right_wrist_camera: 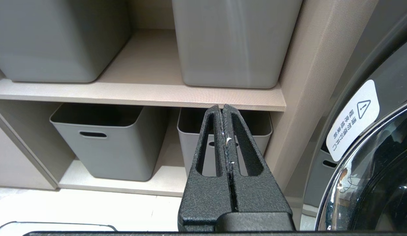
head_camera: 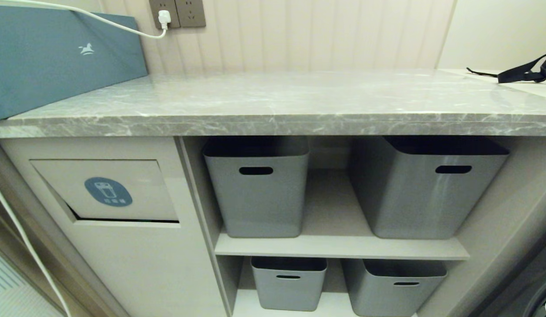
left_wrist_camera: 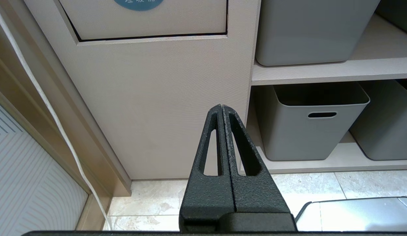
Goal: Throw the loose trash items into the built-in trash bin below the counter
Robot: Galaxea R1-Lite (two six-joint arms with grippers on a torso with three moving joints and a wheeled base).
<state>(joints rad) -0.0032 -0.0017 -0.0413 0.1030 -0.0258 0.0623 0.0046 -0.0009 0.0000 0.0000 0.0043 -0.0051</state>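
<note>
Both arms hang low in front of the cabinetry. The left pincer (left_wrist_camera: pixel 222 108) is pressed together and empty, facing the beige panel of the built-in trash bin (head_camera: pixel 123 246); its flap (head_camera: pixel 106 190) with the blue sticker sits below the desk (head_camera: pixel 273 103) at the left. The right pincer (right_wrist_camera: pixel 222 107) is pressed together too, facing the grey tubs (right_wrist_camera: pixel 101 144) on the shelves. A black strap (head_camera: pixel 525 70) lies on the desk's far right.
</note>
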